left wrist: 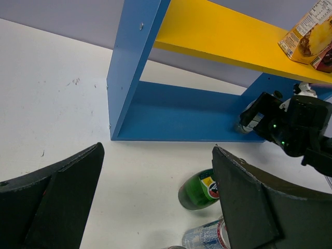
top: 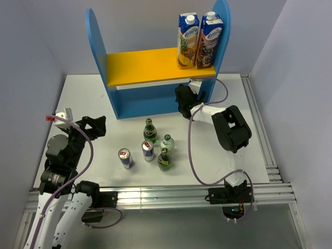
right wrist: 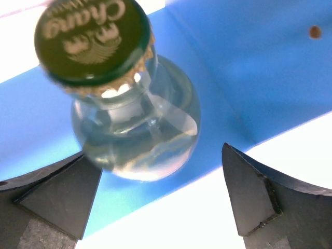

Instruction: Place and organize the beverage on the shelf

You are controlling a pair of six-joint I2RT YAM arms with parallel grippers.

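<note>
The shelf (top: 114,88) has blue sides, a blue base and a yellow upper board (top: 140,65). My right gripper (top: 181,94) is open at the right end of the lower level. In the right wrist view it (right wrist: 161,197) stands around a clear bottle (right wrist: 137,135) with a green cap, upright on the blue base close to the left finger (right wrist: 52,202). On the table stand two green bottles (top: 150,130) (top: 165,160), a clear bottle (top: 167,142) and two cans (top: 148,150) (top: 125,158). My left gripper (top: 99,127) is open and empty, left of them.
Two juice cartons (top: 199,40) stand at the right end of the yellow board. White walls close in both sides. In the left wrist view, a green bottle (left wrist: 199,189) and a can (left wrist: 205,236) lie beside my right finger (left wrist: 249,202); the right arm (left wrist: 290,124) reaches into the shelf.
</note>
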